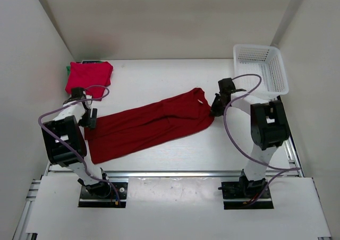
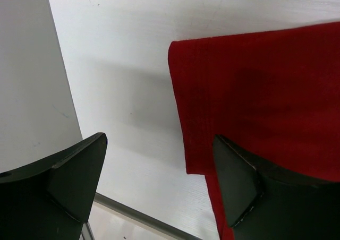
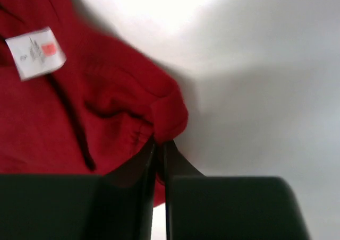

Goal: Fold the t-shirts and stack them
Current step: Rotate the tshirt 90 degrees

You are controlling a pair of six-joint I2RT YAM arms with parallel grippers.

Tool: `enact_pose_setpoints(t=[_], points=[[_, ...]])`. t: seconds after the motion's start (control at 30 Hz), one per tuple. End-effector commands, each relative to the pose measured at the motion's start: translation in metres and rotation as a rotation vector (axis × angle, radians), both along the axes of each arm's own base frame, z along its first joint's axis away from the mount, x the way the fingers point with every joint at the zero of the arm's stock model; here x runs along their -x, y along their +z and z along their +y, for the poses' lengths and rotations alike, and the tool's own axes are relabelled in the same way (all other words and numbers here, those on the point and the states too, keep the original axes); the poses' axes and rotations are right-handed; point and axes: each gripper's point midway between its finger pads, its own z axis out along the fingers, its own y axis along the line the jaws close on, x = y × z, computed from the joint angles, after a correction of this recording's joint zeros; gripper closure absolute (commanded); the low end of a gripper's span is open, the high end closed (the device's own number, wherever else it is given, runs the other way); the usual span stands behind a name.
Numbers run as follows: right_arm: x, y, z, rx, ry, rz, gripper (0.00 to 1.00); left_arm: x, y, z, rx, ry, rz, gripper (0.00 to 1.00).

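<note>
**Third shirt mid-fold.** A red t-shirt lies in a long, narrow band slantwise across the white table. Its collar end points toward the right arm and its other end toward the left.

The right gripper has its jaws pressed together on a bunched fold of cloth at the collar-side edge, not far from the white neck label. The wrist view shows red fabric pinched at the fingertips.

The left gripper hangs over the opposite end with its jaws spread wide. One finger is above the shirt's corner and the other is over bare table, and it grips nothing.

In the far left corner a folded red t-shirt rests on a green t-shirt, of which only an edge shows. A white mesh basket stands at the far right, well apart from the work.

The step in hand appears to be turning and straightening the last shirt on the table, and the lengthwise fold looks done. The next move likely calls for the right arm alone to pull the collar end away and turn the shirt. One end would then be carried over the other without dragging the slack cloth out of line, before the bundle goes onto the pile.
</note>
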Motion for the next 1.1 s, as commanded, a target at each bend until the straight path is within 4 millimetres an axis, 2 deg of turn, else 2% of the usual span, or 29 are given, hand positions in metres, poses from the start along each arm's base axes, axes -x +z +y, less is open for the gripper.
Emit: enact_pose_setpoints(t=[0.0, 0.03, 0.07, 0.1, 0.13, 0.17, 0.2, 0.23, 0.27, 0.3, 0.37, 0.43, 0.57, 0.63, 0.67, 0.7, 0.73, 0.8, 0.83, 0.87, 0.9, 0.93, 0.97, 1.0, 1.03, 1.07], points=[[-0.026, -0.021, 0.009, 0.007, 0.042, 0.033, 1.0, -0.006, 0.023, 0.003, -0.012, 0.002, -0.053, 0.09], [-0.038, -0.018, 0.012, -0.002, 0.05, 0.02, 1.0, -0.01, 0.027, 0.002, -0.008, -0.008, -0.07, 0.09], [-0.062, -0.014, 0.023, 0.007, 0.097, -0.008, 1.0, -0.01, 0.025, -0.001, 0.0, -0.023, -0.058, 0.08], [-0.103, -0.001, 0.036, 0.022, 0.136, -0.081, 1.0, -0.013, 0.028, -0.007, 0.006, -0.036, -0.057, 0.07], [-0.113, -0.002, 0.042, 0.06, 0.163, -0.07, 1.0, -0.015, 0.028, -0.01, 0.015, -0.046, -0.054, 0.07], [-0.162, 0.012, 0.048, 0.139, 0.196, -0.162, 1.0, -0.014, 0.026, -0.015, 0.028, -0.056, -0.036, 0.07], [-0.197, 0.028, 0.065, 0.142, 0.205, -0.259, 1.0, -0.013, 0.022, -0.019, 0.041, -0.054, -0.01, 0.07], [-0.224, 0.04, 0.073, 0.119, 0.171, -0.326, 0.98, -0.014, 0.018, -0.025, 0.062, -0.063, 0.01, 0.07], [-0.234, 0.043, 0.078, 0.118, 0.173, -0.347, 0.84, -0.017, 0.02, -0.029, 0.076, -0.07, 0.005, 0.07], [-0.257, 0.06, 0.092, 0.125, 0.202, -0.429, 0.6, -0.013, 0.014, -0.032, 0.092, -0.069, 0.039, 0.07], [-0.275, 0.089, 0.1, 0.13, 0.227, -0.539, 0.45, -0.015, 0.009, -0.041, 0.13, -0.084, 0.048, 0.07], [-0.276, 0.113, 0.084, 0.154, 0.193, -0.56, 0.43, -0.015, 0.008, -0.048, 0.146, -0.101, 0.061, 0.07], [-0.248, 0.144, 0.049, 0.202, 0.104, -0.495, 0.42, -0.012, 0.004, -0.067, 0.194, -0.134, 0.069, 0.07], [-0.222, 0.173, 0.036, 0.234, 0.069, -0.48, 0.41, -0.013, 0.007, -0.073, 0.204, -0.146, 0.053, 0.07], [-0.212, 0.18, 0.038, 0.234, 0.077, -0.472, 0.41, -0.01, 0.005, -0.074, 0.203, -0.152, 0.062, 0.07], [-0.195, 0.197, 0.036, 0.237, 0.078, -0.478, 0.41, -0.011, 0.01, -0.073, 0.194, -0.147, 0.046, 0.07], [-0.173, 0.215, 0.041, 0.23, 0.093, -0.492, 0.4, -0.008, 0.01, -0.075, 0.194, -0.15, 0.043, 0.08], [-0.119, 0.234, 0.056, 0.232, 0.158, -0.521, 0.38, -0.002, 0.016, -0.072, 0.197, -0.133, 0.014, 0.07], [-0.108, 0.24, 0.064, 0.231, 0.169, -0.554, 0.36, 0.0, 0.016, -0.073, 0.21, -0.126, 0.013, 0.07], [-0.07, 0.234, 0.071, 0.23, 0.21, -0.544, 0.35, 0.0, 0.023, -0.072, 0.231, -0.116, -0.023, 0.07], [-0.044, 0.203, 0.085, 0.231, 0.268, -0.515, 0.35, 0.004, 0.024, -0.072, 0.264, -0.095, -0.04, 0.06], [-0.024, 0.227, 0.094, 0.141, 0.263, -0.589, 0.34, 0.006, 0.024, -0.074, 0.301, -0.082, -0.051, 0.06], [0.008, 0.205, 0.098, 0.1, 0.27, -0.555, 0.35, 0.009, 0.026, -0.072, 0.314, -0.074, -0.06, 0.06], [0.036, 0.18, 0.113, 0.062, 0.336, -0.524, 0.34, 0.012, 0.027, -0.069, 0.326, -0.052, -0.068, 0.06], [0.052, 0.187, 0.124, -0.006, 0.331, -0.541, 0.34, 0.014, 0.026, -0.071, 0.336, -0.054, -0.067, 0.06], [0.067, 0.174, 0.12, -0.026, 0.29, -0.501, 0.34, 0.016, 0.028, -0.07, 0.331, -0.054, -0.076, 0.07]])
